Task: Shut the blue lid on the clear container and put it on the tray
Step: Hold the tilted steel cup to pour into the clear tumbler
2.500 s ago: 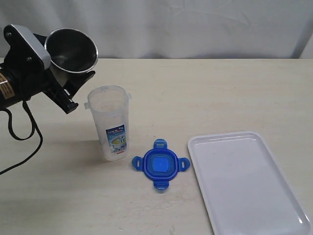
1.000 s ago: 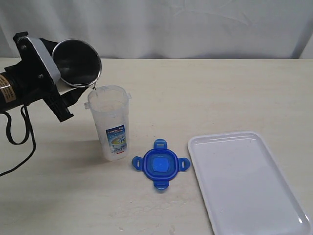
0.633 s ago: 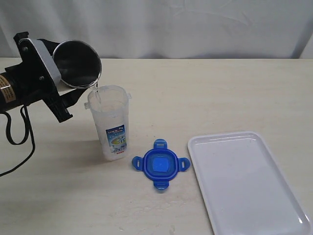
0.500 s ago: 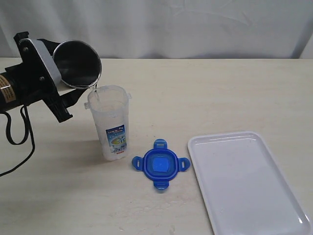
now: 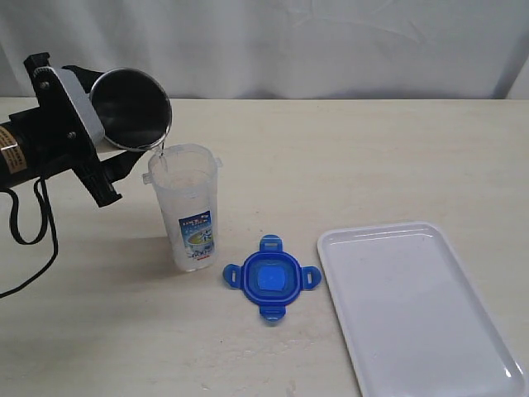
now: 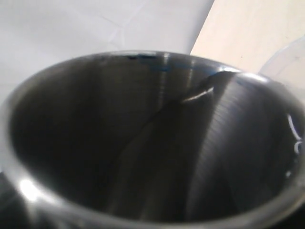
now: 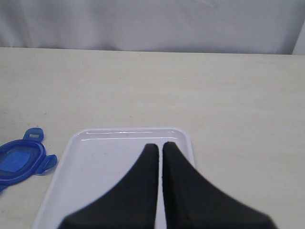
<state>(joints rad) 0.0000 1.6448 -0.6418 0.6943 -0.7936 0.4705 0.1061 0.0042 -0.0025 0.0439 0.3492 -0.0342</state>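
exterior view: left gripper (image 5: 101, 155) has its fingers clamped on a steel cup (image 5: 131, 107), which is tipped with its mouth toward the open clear container (image 5: 186, 211), lip just above the container rim. the container stands upright on the table (image 5: 347, 157), left of the tray (image 5: 421, 306). the blue lid (image 5: 271, 278) lies flat between them, touching neither. right wrist view: right gripper (image 7: 160, 151) fingers closed, empty, above the tray.

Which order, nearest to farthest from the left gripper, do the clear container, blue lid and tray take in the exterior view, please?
1. clear container, just beside the left gripper, under its tilted steel cup.
2. blue lid, near the middle.
3. tray, at the right.
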